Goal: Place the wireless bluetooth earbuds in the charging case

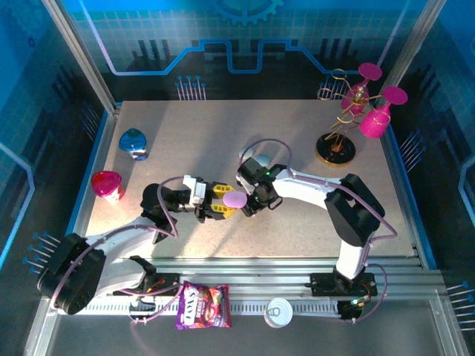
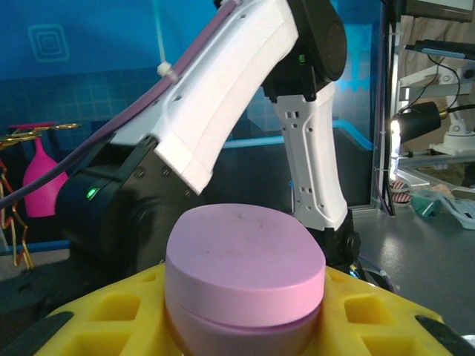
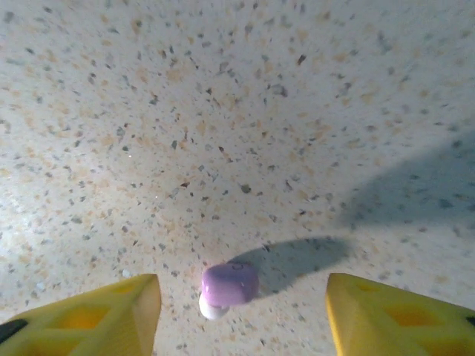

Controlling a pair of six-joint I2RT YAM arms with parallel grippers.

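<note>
Tiny pastel purple plastic earbud point(image 3: 228, 285) lies between the open right gripper point(image 3: 241, 315) jaws, touching neither; left gripper point(image 1: 221, 202) clamps purple pebble-shaped case point(image 2: 245, 274).

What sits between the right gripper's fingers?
In the right wrist view, one purple earbud lies on the table between the open right gripper's fingers, touching neither.

Right gripper point(image 3: 243, 300) jaws spread wide, 2 yellow fingers point(image 3: 122, 319) at bottom corners. 1 purple earbud point(image 3: 228, 284) (white tip, lower left) lies on speckled table point(image 3: 223, 111) between them, touching neither; shadow to its right.
</note>
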